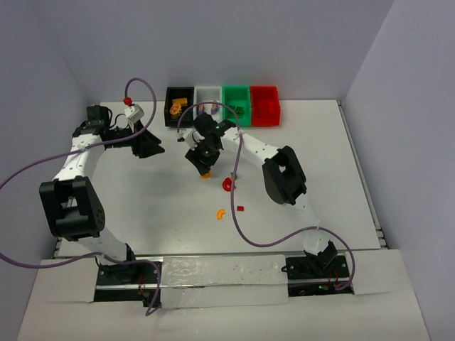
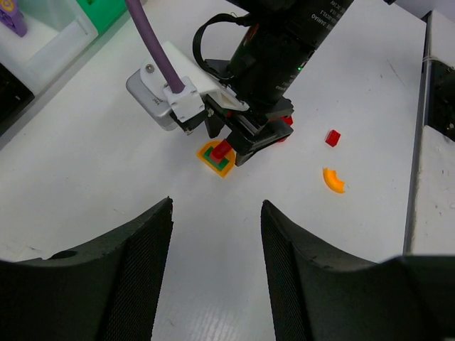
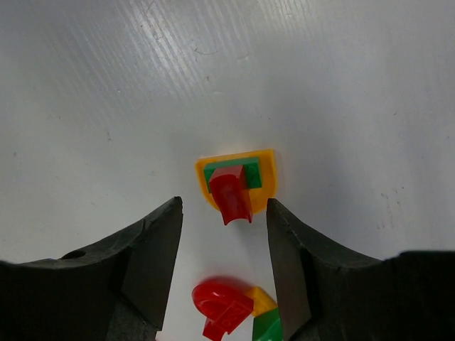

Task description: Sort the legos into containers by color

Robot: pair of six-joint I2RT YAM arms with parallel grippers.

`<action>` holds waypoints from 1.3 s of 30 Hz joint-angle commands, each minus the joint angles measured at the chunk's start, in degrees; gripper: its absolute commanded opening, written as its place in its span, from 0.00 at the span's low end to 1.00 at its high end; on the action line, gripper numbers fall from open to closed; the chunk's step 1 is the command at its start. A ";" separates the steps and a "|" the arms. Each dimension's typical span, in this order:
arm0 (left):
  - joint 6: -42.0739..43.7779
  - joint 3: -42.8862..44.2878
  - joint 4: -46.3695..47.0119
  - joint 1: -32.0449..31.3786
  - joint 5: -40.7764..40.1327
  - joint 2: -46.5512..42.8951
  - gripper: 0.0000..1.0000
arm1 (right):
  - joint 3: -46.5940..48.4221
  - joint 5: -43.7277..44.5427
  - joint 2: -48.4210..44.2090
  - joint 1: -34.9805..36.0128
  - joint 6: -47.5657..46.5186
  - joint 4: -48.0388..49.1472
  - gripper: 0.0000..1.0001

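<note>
A lego stack point(image 3: 237, 183) lies mid-table: an orange-yellow plate with a green brick and a red curved piece on top, also visible as the stack point(image 2: 217, 156) and the stack point(image 1: 205, 175). My right gripper point(image 3: 224, 206) hangs straight over it, open, one finger on each side and neither touching. A red, yellow and green cluster point(image 3: 229, 307) lies just to the right of it. A small red brick point(image 2: 332, 137) and an orange curved piece point(image 2: 333, 180) lie nearer the arms. My left gripper point(image 2: 217, 206) is open and holds nothing, left of the stack. The containers stand at the back: black point(image 1: 178, 106), white point(image 1: 208, 98), green point(image 1: 236, 104), red point(image 1: 264, 104).
Orange pieces lie in the black bin and a purple piece point(image 2: 13, 18) in the white one. The right arm's purple cable point(image 1: 238, 213) loops over the table near the loose pieces. Walls close the table on three sides.
</note>
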 commanded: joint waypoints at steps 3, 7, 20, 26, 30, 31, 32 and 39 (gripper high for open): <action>1.52 0.46 -0.74 0.05 3.18 -1.08 0.60 | 3.09 0.80 0.95 0.28 -2.17 -0.31 0.54; 1.76 0.83 -1.16 0.09 2.91 -0.68 0.60 | 3.84 0.67 1.62 0.28 -2.44 -0.45 0.53; -0.97 0.42 1.18 0.00 2.27 -0.80 0.59 | 4.61 1.29 1.98 0.18 -1.51 0.19 0.00; -24.47 -9.25 24.52 0.00 -6.14 -6.95 0.60 | -1.01 -1.44 -7.22 -2.99 7.12 2.84 0.00; -40.33 -15.67 34.31 -1.74 -17.42 -11.93 0.62 | -7.81 -9.81 -16.05 -6.68 18.71 10.20 0.00; -43.64 -17.52 35.30 -2.68 -18.70 -12.84 0.62 | -9.67 -10.47 -18.00 -7.14 21.97 11.47 0.00; -45.37 -19.21 36.90 -3.62 -19.37 -14.15 0.63 | -10.79 -10.95 -19.14 -7.63 24.59 12.77 0.00; -61.22 -24.48 44.53 -9.20 -25.26 -16.57 0.67 | -15.93 -6.75 -23.59 -10.71 43.67 19.60 0.00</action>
